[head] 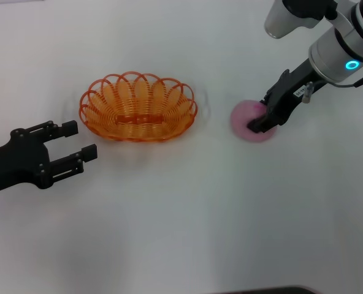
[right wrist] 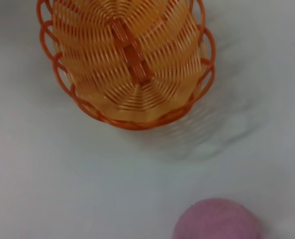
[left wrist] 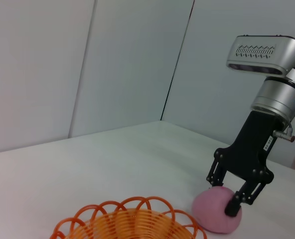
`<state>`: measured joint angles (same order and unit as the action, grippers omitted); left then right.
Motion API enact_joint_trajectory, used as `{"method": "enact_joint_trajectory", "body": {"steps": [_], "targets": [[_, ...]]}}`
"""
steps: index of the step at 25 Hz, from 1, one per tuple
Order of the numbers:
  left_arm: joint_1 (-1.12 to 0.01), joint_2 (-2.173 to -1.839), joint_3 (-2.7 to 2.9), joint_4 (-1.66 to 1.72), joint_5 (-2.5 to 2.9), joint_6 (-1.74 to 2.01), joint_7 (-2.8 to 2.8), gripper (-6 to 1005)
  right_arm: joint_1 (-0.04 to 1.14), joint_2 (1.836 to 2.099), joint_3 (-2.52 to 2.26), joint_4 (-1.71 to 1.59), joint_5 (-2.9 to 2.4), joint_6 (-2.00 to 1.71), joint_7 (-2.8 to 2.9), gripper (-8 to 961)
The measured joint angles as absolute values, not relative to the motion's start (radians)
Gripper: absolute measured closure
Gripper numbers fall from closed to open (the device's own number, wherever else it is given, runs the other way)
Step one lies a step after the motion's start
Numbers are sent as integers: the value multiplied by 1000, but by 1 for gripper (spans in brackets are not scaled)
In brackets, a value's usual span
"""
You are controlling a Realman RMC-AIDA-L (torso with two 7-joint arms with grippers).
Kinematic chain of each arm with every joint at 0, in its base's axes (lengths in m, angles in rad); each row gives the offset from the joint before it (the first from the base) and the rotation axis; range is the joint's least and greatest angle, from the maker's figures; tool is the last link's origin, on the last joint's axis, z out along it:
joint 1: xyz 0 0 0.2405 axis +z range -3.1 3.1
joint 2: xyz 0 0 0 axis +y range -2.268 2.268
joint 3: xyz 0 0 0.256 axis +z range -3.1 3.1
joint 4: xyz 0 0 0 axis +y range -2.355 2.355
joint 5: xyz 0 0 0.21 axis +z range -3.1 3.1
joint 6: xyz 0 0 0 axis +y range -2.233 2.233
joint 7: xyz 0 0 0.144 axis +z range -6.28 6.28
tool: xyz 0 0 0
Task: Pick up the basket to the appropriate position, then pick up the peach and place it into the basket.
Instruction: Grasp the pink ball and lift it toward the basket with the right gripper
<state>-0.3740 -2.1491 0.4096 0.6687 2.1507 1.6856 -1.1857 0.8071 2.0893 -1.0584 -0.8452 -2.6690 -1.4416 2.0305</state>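
Peach, the round pink ball-like fruit (head: 250, 121) at right of centre on the white counter (head: 187, 220), looks light and slippery, so the right gripper (head: 262, 125) fingers grasping its sides suit it, while the left gripper (head: 77, 142) waits released beside the empty oval orange wire basket (head: 138, 106).

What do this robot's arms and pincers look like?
Both grippers are matt black with two blocky fingers: the left gripper on a black forearm, the right gripper on a silver-white round arm with a glowing blue ring, a vented grey housing and a small white label.
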Motion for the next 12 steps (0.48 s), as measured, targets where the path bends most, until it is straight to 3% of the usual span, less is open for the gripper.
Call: {"method": "enact_joint_trajectory", "body": {"steps": [8,12], "targets": [[-372,-2149,410,669,2151,1687,-1186,325,807,2089,-1058,-845,-2669,-1440,2031,599],[-371,-2149,410,669,2151,1688,-1186,325,809,2089,-1059,-845,-2670,-1440,2031,625]]}}
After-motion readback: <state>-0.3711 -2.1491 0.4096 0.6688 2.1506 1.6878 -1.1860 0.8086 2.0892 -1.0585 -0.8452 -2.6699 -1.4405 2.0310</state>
